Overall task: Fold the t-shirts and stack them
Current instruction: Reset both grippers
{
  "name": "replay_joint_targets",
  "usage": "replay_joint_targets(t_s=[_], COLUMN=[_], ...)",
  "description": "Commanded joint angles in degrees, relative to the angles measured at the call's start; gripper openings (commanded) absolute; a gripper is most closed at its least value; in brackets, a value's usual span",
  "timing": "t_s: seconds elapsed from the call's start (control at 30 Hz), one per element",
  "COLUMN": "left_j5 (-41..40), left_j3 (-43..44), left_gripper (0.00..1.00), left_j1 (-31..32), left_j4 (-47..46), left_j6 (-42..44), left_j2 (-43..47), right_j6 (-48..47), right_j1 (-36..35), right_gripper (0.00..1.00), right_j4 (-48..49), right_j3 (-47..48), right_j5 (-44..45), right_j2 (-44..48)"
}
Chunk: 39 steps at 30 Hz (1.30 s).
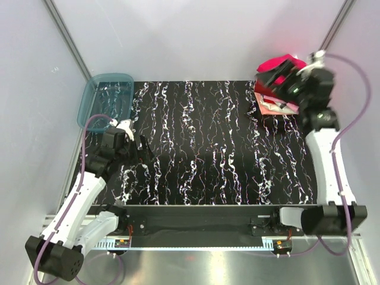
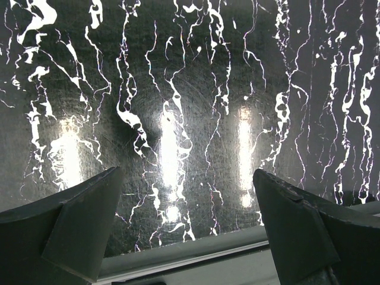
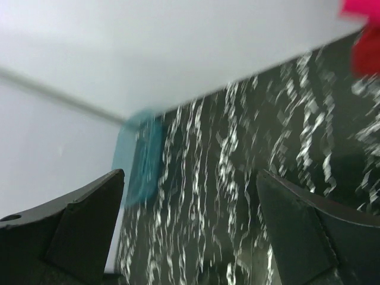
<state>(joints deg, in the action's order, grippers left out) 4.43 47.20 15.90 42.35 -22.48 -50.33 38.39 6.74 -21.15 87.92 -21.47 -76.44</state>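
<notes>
The right end effector [image 1: 282,77] hangs over a pile of soft cloth t-shirts [image 1: 271,105] and hides a big part of it. You can only see bits of the pile. A bright pinkish-red t-shirt [image 1: 274,62] pokes out on top, and paler pink and white edges peek out lower down. How many shirts there are is hard to tell. The pile lies at about 1 o'clock on the black worktop with white streaks [image 1: 208,148], close to the far edge and the right edge. The right wrist picture is blurry. It shows that end effector's two fingers spread apart with no cloth between them, and red cloth cut off at the top right corner. A see-through blue plastic tub [image 1: 105,100] sits at about 10 o'clock, at the far left corner. The left end effector [image 1: 141,148] is at about 9 o'clock, low over the worktop, fingers spread wide and holding nothing. A wide stretch of worktop lies between the two end effectors. Pale walls [image 1: 208,35] stand close around the sides.
</notes>
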Motion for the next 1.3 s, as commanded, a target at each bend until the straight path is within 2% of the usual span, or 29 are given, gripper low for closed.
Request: replay_joint_targets(t_s=[0.0, 0.13, 0.3, 0.43, 0.57, 0.63, 0.7, 0.8, 0.83, 0.9, 1.03, 1.13, 1.23, 1.27], left_j5=[-1.26, -2.66, -7.67, -12.24, -21.71, -25.06, -26.92, -23.07, -21.84, -19.20, -19.02, -12.53, -7.78, -6.98], left_j3=[-0.09, 0.00, -0.09, -3.86, -8.94, -11.59, -15.90, -19.33, -20.38, -20.83, -22.93, -24.43, -25.58, -26.28], left_gripper=[0.99, 0.99, 0.99, 0.99, 0.99, 0.99, 0.99, 0.99, 0.99, 0.99, 0.99, 0.99, 0.99, 0.99], left_j1=[0.18, 0.18, -0.43, -1.31, -1.31, -1.31, -1.83, -4.99, -6.05, -9.65, -13.52, -20.53, -24.15, -24.25], left_j4=[-2.36, -2.36, -2.97, -8.15, -16.48, -20.88, -28.44, -36.53, -38.29, -42.16, -51.38, -57.80, -63.00, -67.44], left_j6=[0.42, -0.02, -0.29, 2.69, 5.07, 7.78, 9.46, 11.32, 10.97, 10.79, 13.16, 12.72, 14.30, 14.83], left_j2=[1.72, 3.39, 8.13, 14.97, 17.01, 16.14, 15.00, 8.60, 4.05, -0.54, -10.82, -14.79, -15.94, -15.68], right_j6=[-3.32, -5.87, -2.98, 0.71, 4.75, 5.38, 5.12, 3.27, 3.44, 2.66, 2.74, 2.83, 2.74, 2.74], right_j1=[-9.18, -18.33, -22.82, -27.82, -31.43, -33.80, -38.28, -43.63, -44.53, -45.41, -45.59, -45.68, -45.59, -45.59], right_gripper=[1.00, 1.00, 1.00, 1.00, 1.00, 1.00, 1.00, 1.00, 1.00, 1.00, 1.00, 1.00, 1.00, 1.00], right_j4=[5.84, 6.47, 7.95, 12.61, 20.52, 27.80, 32.45, 38.69, 39.86, 39.78, 40.48, 41.10, 41.36, 41.54], right_j3=[-13.18, -25.67, -40.00, -48.44, -57.13, -59.43, -61.46, -63.83, -64.19, -63.66, -64.54, -64.89, -65.15, -65.33], right_j5=[8.72, 11.10, 11.46, 11.46, 11.10, 11.89, 14.78, 19.70, 20.85, 21.03, 22.70, 22.79, 22.62, 22.70], right_j2=[5.33, 11.39, 20.62, 26.95, 26.62, 24.95, 21.61, 17.04, 15.29, 14.75, 15.62, 15.45, 15.53, 15.71])
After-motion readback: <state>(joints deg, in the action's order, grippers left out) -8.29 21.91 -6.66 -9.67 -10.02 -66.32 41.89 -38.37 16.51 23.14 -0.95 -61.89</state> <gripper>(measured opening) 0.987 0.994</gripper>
